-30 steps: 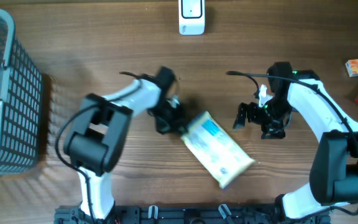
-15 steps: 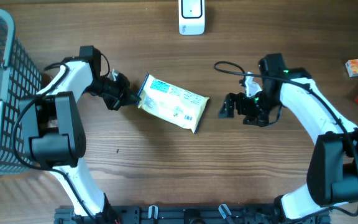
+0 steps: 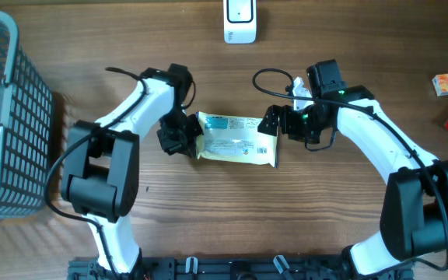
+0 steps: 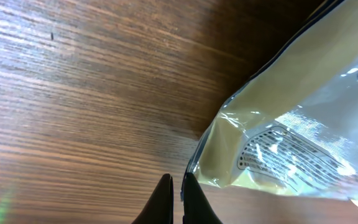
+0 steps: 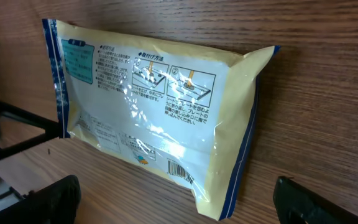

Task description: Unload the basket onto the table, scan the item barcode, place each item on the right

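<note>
While left end effector (image 3: 188, 143) clamps the packet (image 3: 236, 141) edge, right end effector (image 3: 274, 124) faces it (jaws apart)

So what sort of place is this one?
Probably a mock shop checkout: a white scanner at the far edge of a wooden table, a grey basket, and a barcoded packet mid-table.

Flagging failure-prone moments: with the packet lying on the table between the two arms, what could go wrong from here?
The left pincer is shut right at the packet, on its thin edge seal; any hold on that slick film could slip when lifted. The barcode sits near the end that the open right pincer faces; closing there might cover or crease it. Glare on the glossy wrap may also spoil the read.
</note>
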Action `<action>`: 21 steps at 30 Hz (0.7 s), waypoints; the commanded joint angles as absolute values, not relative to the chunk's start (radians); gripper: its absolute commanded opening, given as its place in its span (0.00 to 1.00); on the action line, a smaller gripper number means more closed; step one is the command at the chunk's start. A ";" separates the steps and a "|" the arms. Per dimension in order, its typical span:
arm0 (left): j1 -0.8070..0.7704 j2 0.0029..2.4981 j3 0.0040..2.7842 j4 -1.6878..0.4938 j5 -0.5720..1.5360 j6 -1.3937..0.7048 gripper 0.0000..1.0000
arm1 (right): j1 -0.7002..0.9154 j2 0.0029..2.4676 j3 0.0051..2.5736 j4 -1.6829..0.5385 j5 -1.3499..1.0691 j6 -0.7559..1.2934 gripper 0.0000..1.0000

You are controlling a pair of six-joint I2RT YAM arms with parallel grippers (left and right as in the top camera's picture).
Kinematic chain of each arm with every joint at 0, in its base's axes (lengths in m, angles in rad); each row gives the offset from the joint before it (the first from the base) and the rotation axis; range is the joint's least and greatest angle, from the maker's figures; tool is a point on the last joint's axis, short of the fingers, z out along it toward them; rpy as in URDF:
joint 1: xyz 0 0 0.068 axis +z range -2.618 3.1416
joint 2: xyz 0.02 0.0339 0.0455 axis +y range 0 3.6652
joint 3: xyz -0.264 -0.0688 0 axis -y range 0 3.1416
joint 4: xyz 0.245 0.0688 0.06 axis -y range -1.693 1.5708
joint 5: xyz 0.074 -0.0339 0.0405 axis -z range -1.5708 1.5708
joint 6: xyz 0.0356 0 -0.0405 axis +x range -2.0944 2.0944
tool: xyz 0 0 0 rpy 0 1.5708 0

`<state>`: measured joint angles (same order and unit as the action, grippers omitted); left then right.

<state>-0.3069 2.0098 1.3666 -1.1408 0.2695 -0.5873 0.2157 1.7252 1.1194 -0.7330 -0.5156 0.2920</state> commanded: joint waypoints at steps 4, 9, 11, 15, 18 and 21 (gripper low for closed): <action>-0.336 1.984 1.378 -1.113 0.178 -0.641 0.12 | 0.225 1.731 1.137 -0.604 -0.485 0.309 1.00; -0.336 1.984 1.378 -1.115 0.177 -0.641 0.25 | 0.225 1.775 1.137 -0.408 -0.468 0.316 0.75; -0.336 1.984 1.378 -1.115 0.177 -0.641 0.26 | 0.226 1.824 1.137 -0.356 -0.472 0.313 0.76; -0.336 1.984 1.378 -1.104 0.177 -0.641 0.24 | 0.232 1.898 1.137 -0.362 -0.485 0.312 0.72; -0.336 1.984 1.378 -1.092 0.177 -0.641 0.04 | 0.236 1.933 1.137 -0.384 -0.518 0.302 0.56; -0.334 1.984 1.378 -1.092 0.160 -0.641 0.04 | 0.236 1.932 1.138 -0.424 -0.518 0.308 0.45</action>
<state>-0.3355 2.0098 1.3674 -1.0927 0.1898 -0.6373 0.2314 1.9190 1.1282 -0.4053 -0.4919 0.3119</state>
